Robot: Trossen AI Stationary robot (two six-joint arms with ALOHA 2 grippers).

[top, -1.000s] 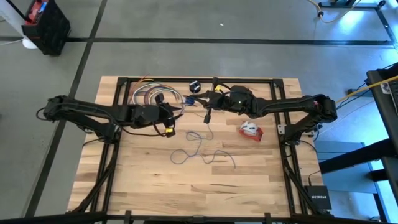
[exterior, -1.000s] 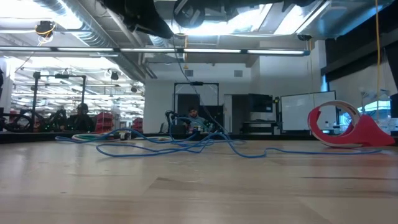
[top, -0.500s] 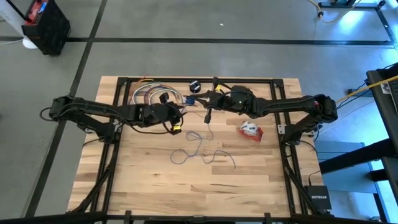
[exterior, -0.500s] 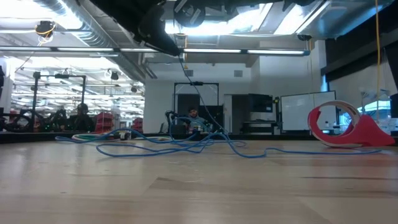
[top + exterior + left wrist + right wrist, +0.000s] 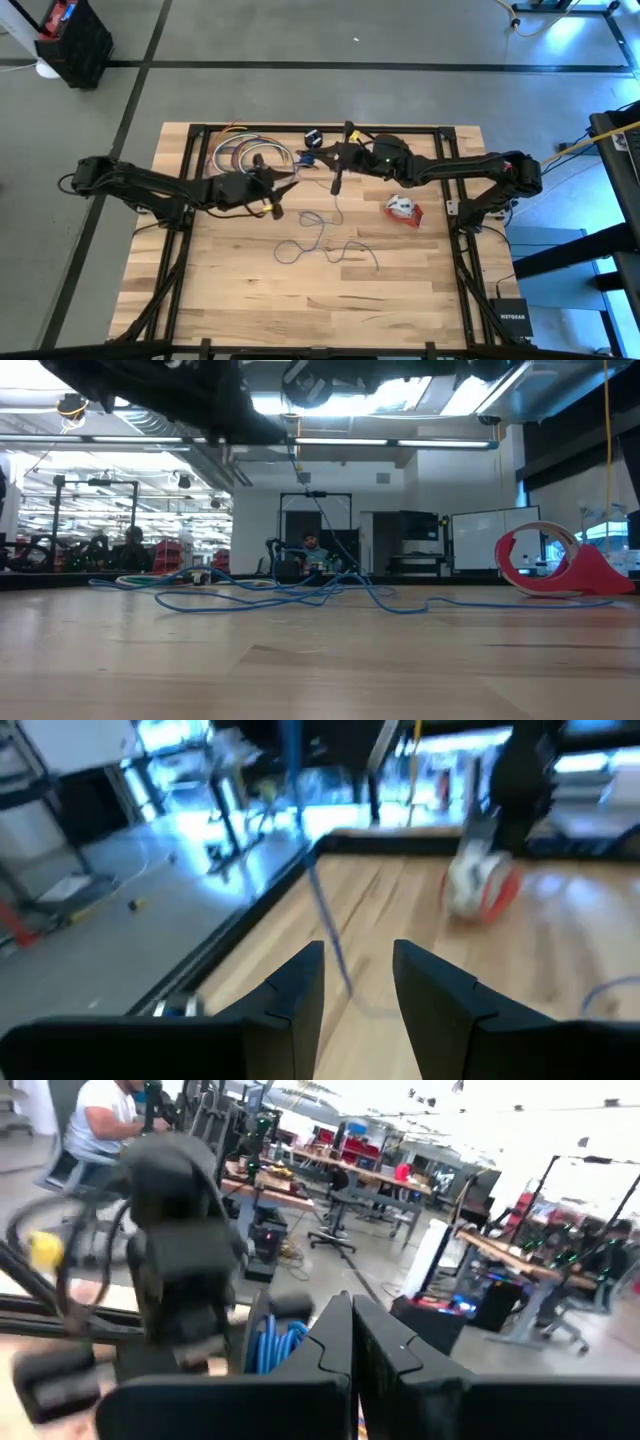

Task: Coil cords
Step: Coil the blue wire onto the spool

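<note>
The thin blue cord (image 5: 322, 238) lies in loose loops on the table, and one strand (image 5: 303, 490) rises taut toward my right gripper (image 5: 333, 165). That gripper is shut above the table's far middle, beside a small blue coil (image 5: 270, 1342). The black puck (image 5: 313, 137) lies by the far edge. My left gripper (image 5: 274, 193) is open and holds nothing, just left of the rising strand (image 5: 325, 925), which shows beyond its fingers. A red-and-white thing (image 5: 403, 209) that looks like a tape dispenser (image 5: 550, 565) sits on the table at the right. My right gripper is shut on the blue cord's raised strand (image 5: 335, 198), high above the table. The fingers point level toward the table's left. The place of contact is hidden by the gripper itself. The cord hangs taut below it, and the rest (image 5: 300, 592) lies slack on the table.
A bundle of coloured cords (image 5: 238, 152) lies coiled at the far left of the table. The near half of the table (image 5: 300, 300) is bare wood. Beyond the far edge the low view shows a room with people (image 5: 312, 550) at desks.
My left gripper has gone a little toward the right gripper and then back toward the table's left edge. The cord's loops on the table have stayed where they were.
</note>
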